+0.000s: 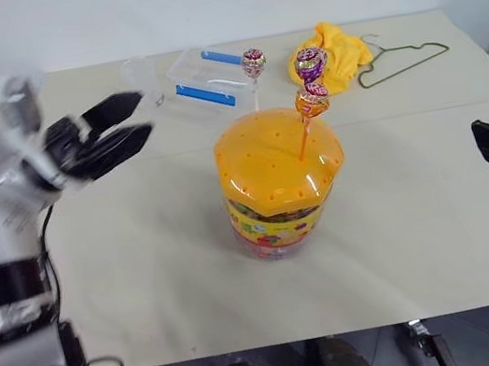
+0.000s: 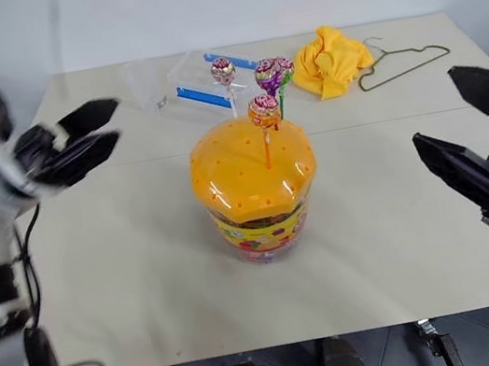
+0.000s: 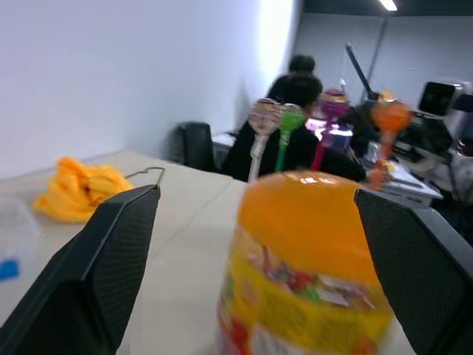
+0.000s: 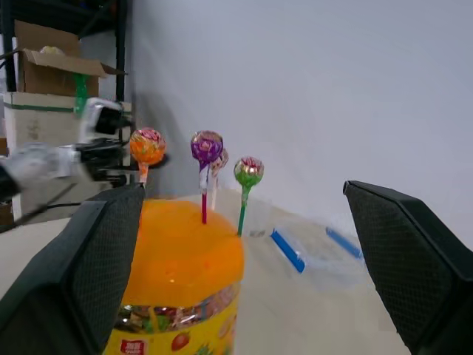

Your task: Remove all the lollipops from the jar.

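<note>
From the left eye view we see a pale cream table (image 1: 144, 258) against a plain white wall. The jar (image 1: 280, 181) stands upright near the middle of the table, its orange domed lid dotted with small holes, and the lollipops (image 1: 312, 100) stand on their sticks in the lid. Behind the jar lie a clear box with blue clips (image 1: 203, 81), a crumpled yellow cloth (image 1: 330, 52) and a thin wire hanger (image 1: 403, 58). The left pincer (image 1: 125, 123) hovers above the table to the left of the jar, apart from it, its black fingers spread wide and empty.

In the right eye view the right pincer (image 2: 478, 137) hangs at the right edge of the table, well apart from the jar, its two fingers parted wide with nothing between them. Grey floor tiles show below the near table edge.

In the left wrist view we look between our own spread fingers (image 3: 96, 274) at the jar's printed label and orange lid, four lollipops rising from it. Beyond it are dark office chairs, monitors and a seated person (image 3: 299, 111), with the white wall alongside.

In the right wrist view the jar stands between the open fingers (image 4: 414, 266); the lollipops are orange, purple, pale and green. Behind are the left arm, a dark shelf (image 4: 74, 22) with a cardboard box (image 4: 52, 66), and the blue-clipped box by the wall.
</note>
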Motion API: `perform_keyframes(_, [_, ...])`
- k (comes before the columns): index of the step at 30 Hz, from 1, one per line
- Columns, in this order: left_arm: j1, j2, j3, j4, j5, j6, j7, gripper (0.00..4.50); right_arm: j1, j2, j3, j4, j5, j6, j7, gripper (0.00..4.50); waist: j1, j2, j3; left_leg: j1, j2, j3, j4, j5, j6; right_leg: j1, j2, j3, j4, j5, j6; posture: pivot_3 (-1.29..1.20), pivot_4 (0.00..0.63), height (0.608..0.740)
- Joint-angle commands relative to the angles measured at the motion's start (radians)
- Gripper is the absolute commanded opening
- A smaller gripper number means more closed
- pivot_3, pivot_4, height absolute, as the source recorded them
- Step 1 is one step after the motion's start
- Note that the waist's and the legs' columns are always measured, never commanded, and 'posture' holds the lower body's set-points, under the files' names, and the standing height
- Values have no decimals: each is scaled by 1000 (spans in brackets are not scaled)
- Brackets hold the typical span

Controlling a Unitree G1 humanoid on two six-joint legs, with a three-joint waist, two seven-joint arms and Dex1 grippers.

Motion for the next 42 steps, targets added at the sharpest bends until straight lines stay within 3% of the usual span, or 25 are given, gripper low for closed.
perform_keyframes(1, [-151,-53,-74,87,58,35,-30,4500,-18,27,25,-71,25,9,-62,4477,-9,0,0,0,0,2,1,0,1,-1,1,0,0,1,1,0,150,740])
perform_keyframes(6, [-282,-132,-165,198,158,58,-32,4500,-24,50,53,-106,11,14,-99,4477,-7,-1,0,-1,0,4,4,0,3,0,2,2,0,2,3,0,150,740])
perform_keyframes(19, [-381,-265,-172,276,208,82,-77,474,-18,86,81,-146,-22,4,-149,4500,5,-1,1,-2,-2,4,5,-1,5,-1,0,2,0,2,4,0,150,740])
perform_keyframes(21, [-390,-270,-149,294,208,72,-56,52,-19,90,83,-148,-23,3,-152,4500,4,-1,1,-2,-2,4,5,-1,5,-1,0,2,0,2,4,0,150,740])
perform_keyframes(24, [-410,-276,-68,350,189,30,10,52,-27,98,91,-148,-25,1,-156,4500,4,-1,1,-3,-1,4,5,-1,5,-2,0,2,0,2,4,0,150,740])
perform_keyframes(29, [-394,-220,174,387,56,34,108,52,-64,118,117,-133,-39,-18,-147,4500,-3,-1,1,-5,-1,5,5,-1,4,-7,-2,4,2,2,4,0,150,740])
perform_keyframes(33, [-189,-6,152,323,175,60,137,52,-72,84,139,-94,-88,-3,-51,4500,-20,1,0,-3,-1,9,4,0,4,-10,-2,5,6,2,4,0,150,740])
perform_keyframes(38, [248,289,171,180,320,55,213,52,-80,-1,136,30,-201,-27,142,4500,-31,-1,1,0,-2,8,0,-1,4,-12,-2,8,6,2,4,0,150,740])
perform_keyframes(42, [633,379,304,29,300,145,207,52,-98,-37,182,120,-286,-52,275,4500,-15,-5,2,-2,-1,5,2,-3,5,-12,-5,12,5,2,3,0,150,740])
